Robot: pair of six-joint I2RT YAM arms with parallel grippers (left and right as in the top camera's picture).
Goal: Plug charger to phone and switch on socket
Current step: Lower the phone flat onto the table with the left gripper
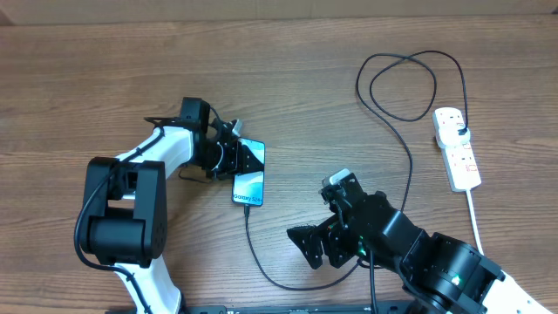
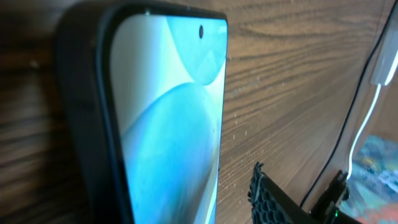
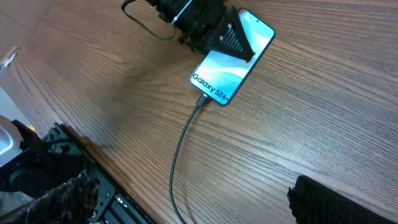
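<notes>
From above, the phone [image 1: 248, 177] lies flat on the counter [image 1: 349, 87], its long axis running near to far. The charger [image 1: 261, 253] is plugged into its near end, and its cable loops to the socket [image 1: 458, 150]. The right claw [image 1: 308, 245] gapes wide, empty.

The left wrist shows the screen close up, with one finger pad [image 2: 268, 200] seemingly clear of its edge. The left claw [image 1: 234, 159] is partly open.

The right wrist and overhead views show the "Galaxy S24+" text beside the plug.

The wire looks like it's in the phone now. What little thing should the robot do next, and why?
Probably swing the right gripper toward the socket to press its switch. The charger tip already seems seated in the bottom edge of the phone, that gripper is open and empty, and the socket lies untouched on its side.
</notes>
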